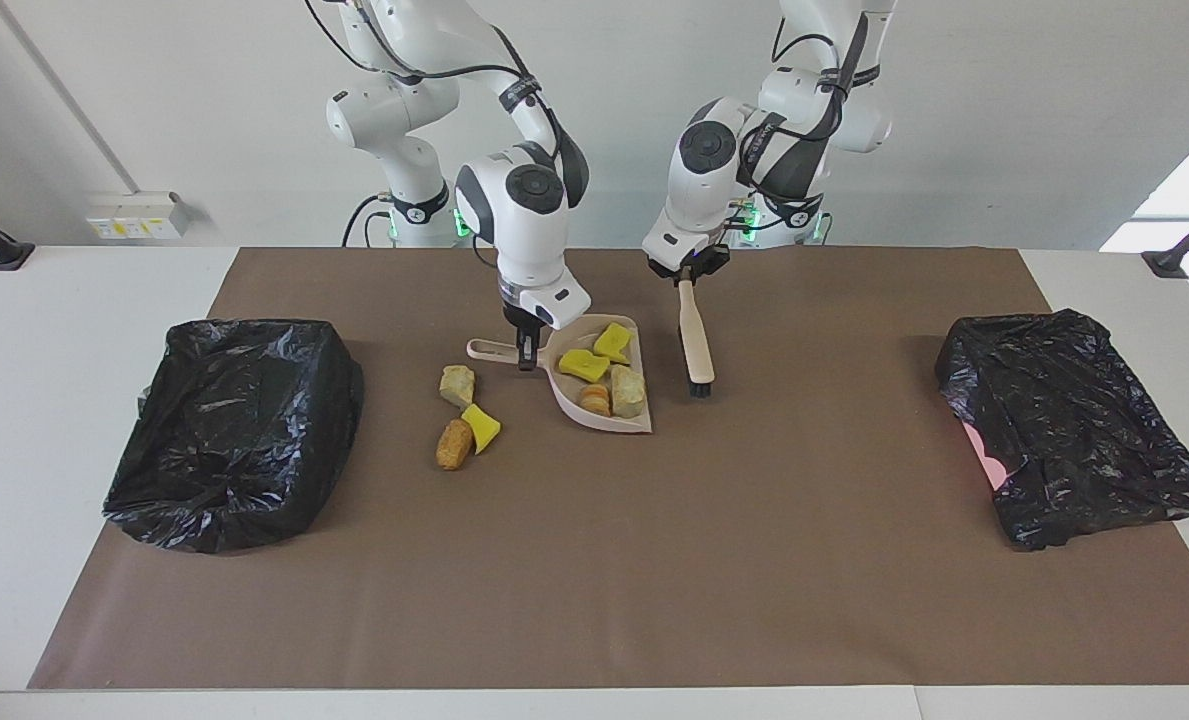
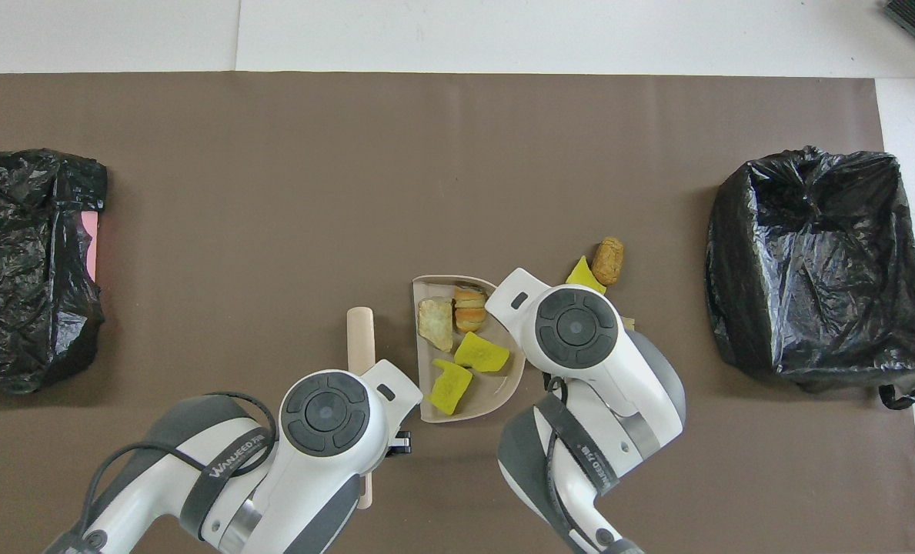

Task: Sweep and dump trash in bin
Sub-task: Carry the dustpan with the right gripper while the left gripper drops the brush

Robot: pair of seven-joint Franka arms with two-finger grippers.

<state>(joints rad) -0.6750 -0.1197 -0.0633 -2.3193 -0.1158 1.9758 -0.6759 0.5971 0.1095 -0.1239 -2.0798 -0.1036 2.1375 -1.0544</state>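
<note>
Presently, step in hand: a part-loaded pan was judged ready either for a further sweep or for carrying to a bin.
Right gripper point(image 1: 526, 352): was clamped shut on the handle of the pale pink plastic dustpan point(image 1: 604, 405); the pan was held low at the brown paper table cover point(image 1: 594, 560).
Left gripper point(image 1: 687, 272): was closed on the handle of the pale pink brush with black bristles point(image 1: 695, 342); the brush was held roughly level just beside the pan, toward the left arm's end.
Trash in pan: two bright yellow spongy chunks point(image 1: 597, 353), a tan rock-like lump point(image 1: 628, 390) and a brown bread-like piece point(image 1: 594, 398) were seen inside.
Trash left out: a beige lump point(image 1: 457, 385), a yellow wedge point(image 1: 481, 427) and a brown roll point(image 1: 453, 443) lay on the cover, toward the right arm's end.
Bins: two crinkled black-bagged bins point(image 1: 234, 430) point(image 1: 1074, 435) stood at the table's ends.
Advice: the pan should be kept level, lip slightly raised; rounded pieces were judged likely to roll out.
</note>
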